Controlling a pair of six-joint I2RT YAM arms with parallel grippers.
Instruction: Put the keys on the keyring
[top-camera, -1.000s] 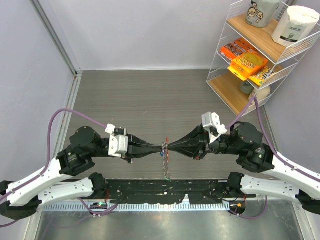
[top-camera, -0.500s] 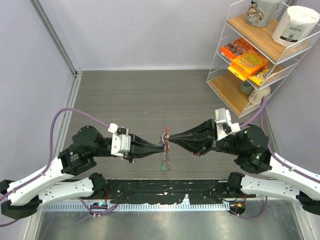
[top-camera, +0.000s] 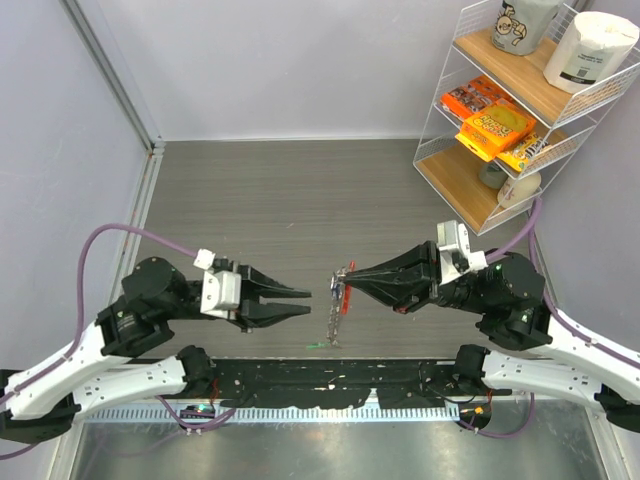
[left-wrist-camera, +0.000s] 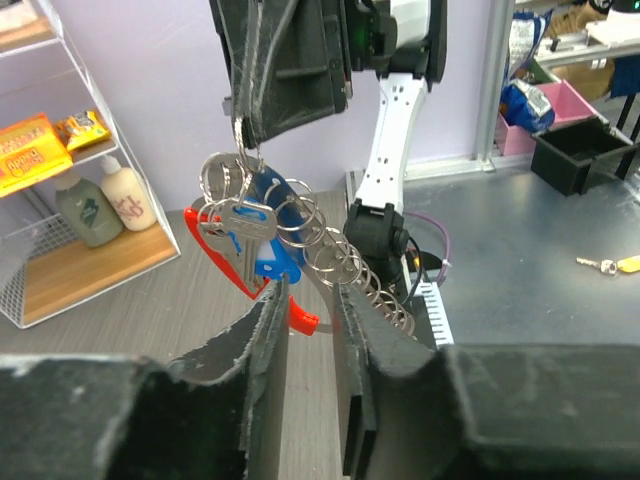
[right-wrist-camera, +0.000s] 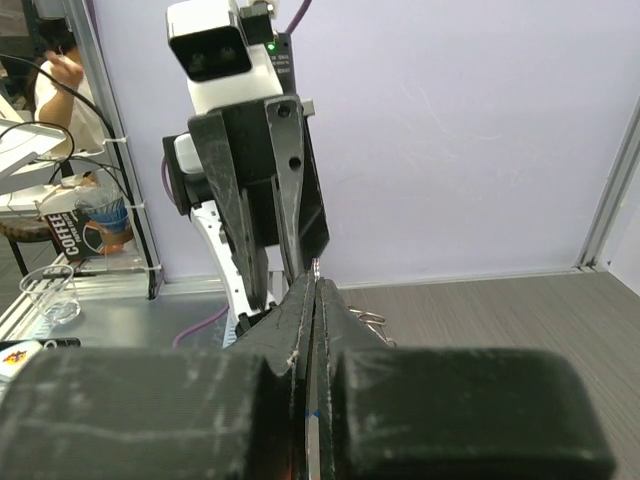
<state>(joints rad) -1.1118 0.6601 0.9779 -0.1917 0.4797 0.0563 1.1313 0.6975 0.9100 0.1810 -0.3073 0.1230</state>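
keyring (top-camera: 334, 320) hanging from right hand (top-camera: 343, 283), left hand (top-camera: 306, 301) apart on its left

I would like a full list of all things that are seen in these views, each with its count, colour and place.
keyring: one, red clip with silvery chain, hanging from the right gripper's tips
keys: one blue-headed and one silvery seen, hanging among the keyring's rings
table: one, grey wood grain
wire shelf: one, white with wooden boards, far right
snack boxes: a few, orange, middle board
paper roll: one, white, top board
left gripper: black, open, facing the keyring, apart from it
right gripper: black, shut on the keyring
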